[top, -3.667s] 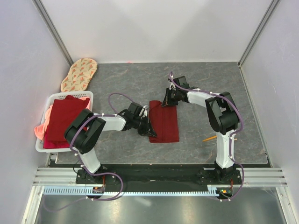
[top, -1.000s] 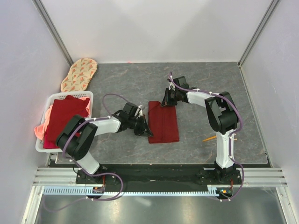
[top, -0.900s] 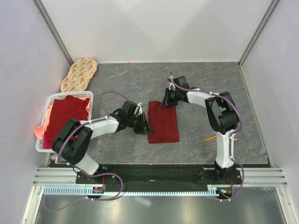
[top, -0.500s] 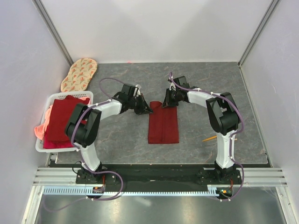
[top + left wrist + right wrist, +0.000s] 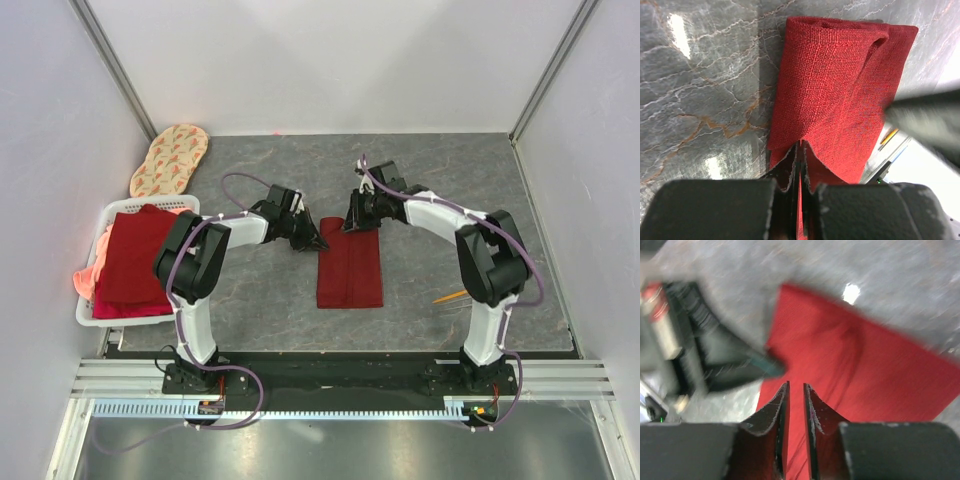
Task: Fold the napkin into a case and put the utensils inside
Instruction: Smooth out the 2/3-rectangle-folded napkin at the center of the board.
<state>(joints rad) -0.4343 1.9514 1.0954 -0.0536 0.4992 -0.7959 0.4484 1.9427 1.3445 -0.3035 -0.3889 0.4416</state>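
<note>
No writing, label, brand mark, number or sign can be read in any of the three views.

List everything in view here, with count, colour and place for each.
dark red folded cloth napkin: one, maroon, table centre
white slatted plastic basket: one, white, left edge
red and salmon-pink cloth stack: one, in the basket
oval beige patterned mat: one, beige with red-orange, far left corner
slender orange-gold utensil: one seen, orange, beside right arm
grey marbled table: one, grey, under everything
left gripper: one, black, shut on the napkin's left edge
right gripper: one, black, jaws slightly parted at the napkin's far edge
</note>
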